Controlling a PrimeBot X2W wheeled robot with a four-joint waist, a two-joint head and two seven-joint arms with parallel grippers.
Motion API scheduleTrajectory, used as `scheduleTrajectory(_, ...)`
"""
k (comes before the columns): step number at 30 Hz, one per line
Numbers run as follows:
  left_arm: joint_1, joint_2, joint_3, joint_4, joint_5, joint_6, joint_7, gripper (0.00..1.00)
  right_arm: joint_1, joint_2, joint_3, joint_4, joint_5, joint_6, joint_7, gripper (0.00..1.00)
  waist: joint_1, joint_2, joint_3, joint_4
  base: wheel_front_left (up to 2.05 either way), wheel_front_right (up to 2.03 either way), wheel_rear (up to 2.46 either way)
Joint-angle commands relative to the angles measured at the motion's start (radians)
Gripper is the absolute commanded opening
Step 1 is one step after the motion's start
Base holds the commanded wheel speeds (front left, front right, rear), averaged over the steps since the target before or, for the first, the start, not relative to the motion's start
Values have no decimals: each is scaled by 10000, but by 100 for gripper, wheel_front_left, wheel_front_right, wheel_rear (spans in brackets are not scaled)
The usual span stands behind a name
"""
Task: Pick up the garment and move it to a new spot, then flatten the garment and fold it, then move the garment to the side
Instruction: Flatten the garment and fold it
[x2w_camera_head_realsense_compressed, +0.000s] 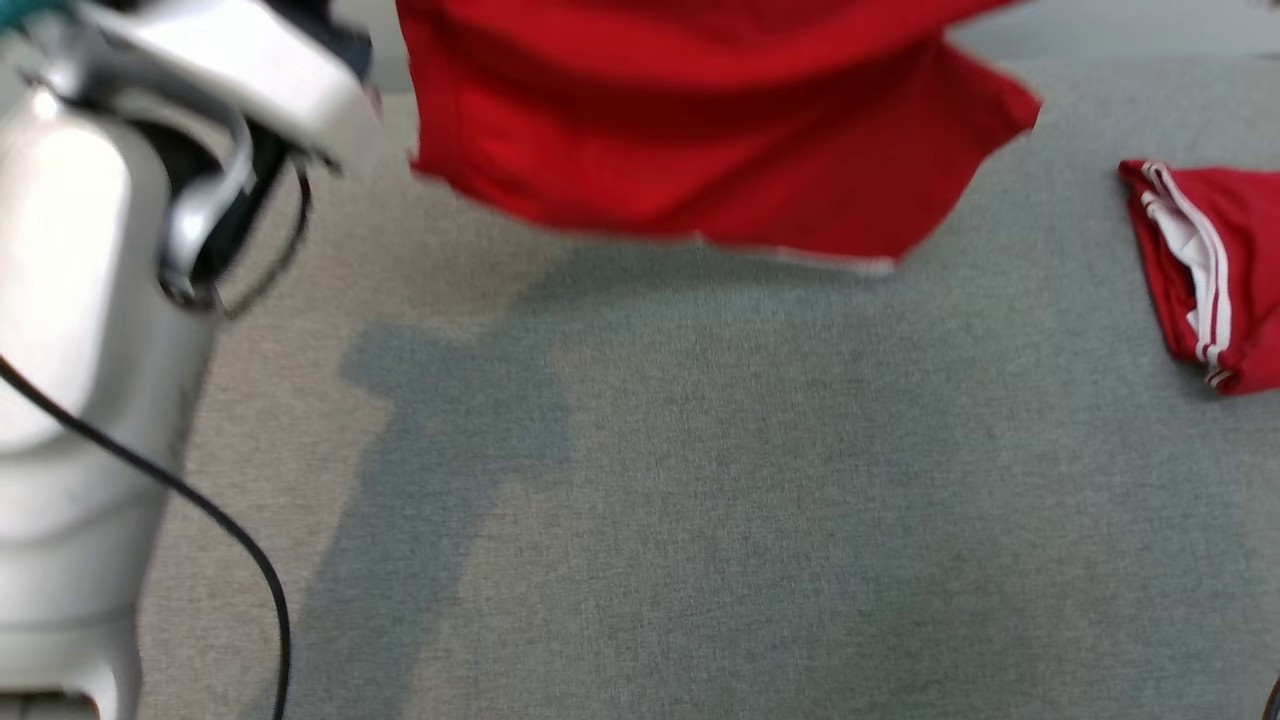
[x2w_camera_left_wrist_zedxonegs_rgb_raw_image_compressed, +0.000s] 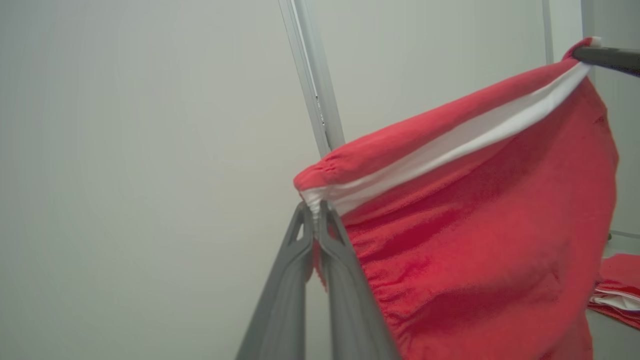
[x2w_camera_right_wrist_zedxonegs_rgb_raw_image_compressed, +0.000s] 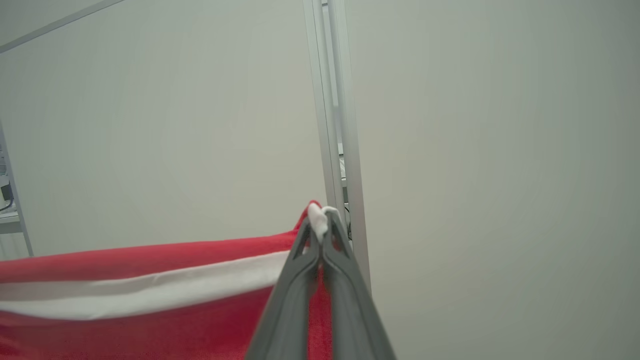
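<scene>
Holds red garment (x2w_camera_head_realsense_compressed: 700, 130) aloft over the grey table (x2w_camera_head_realsense_compressed: 750, 500), left pincer (x2w_camera_left_wrist_zedxonegs_rgb_raw_image_compressed: 314, 212) and right pincer (x2w_camera_right_wrist_zedxonegs_rgb_raw_image_compressed: 322, 225) each clamped shut on its white-banded edge, with a folded red piece (x2w_camera_head_realsense_compressed: 1210, 270) lying at right.

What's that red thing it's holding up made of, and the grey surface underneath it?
Red garment: looks like a soft knit fabric, matte and slightly fuzzy; it drapes and gathers near its white band. Grey surface: seems a felt-like or low carpet-like textile, matte and finely speckled; which of the two, I can't tell.
</scene>
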Motion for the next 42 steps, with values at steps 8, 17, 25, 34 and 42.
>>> scheduleTrajectory(8,-3741,-165,-7,2551,685,-2,-1532,0,-3034,381,-181,1507,-1075,-3,-992,0,0,0,2328,-447,0,0,0)
scheduleTrajectory(17,-4888,-976,-423,5556,1100,1,-3550,0,-3410,1124,178,4052,-1287,-1,-3010,0,0,0,3349,-604,0,0,0)
scheduleTrajectory(25,-3869,-1252,-924,6487,1532,-116,-3711,0,-2201,1457,1038,5220,-67,-1,-3188,0,0,0,3612,-528,0,0,0)
scheduleTrajectory(34,-2036,-1158,-1060,6044,1902,-178,-3709,0,-875,928,2314,5636,821,-1,-3180,0,0,0,3065,-297,0,0,0)
scheduleTrajectory(42,-791,-1083,-1608,7285,2005,-271,-3709,0,359,447,3541,6030,1897,-1,-2484,0,0,0,2162,-167,0,0,0)
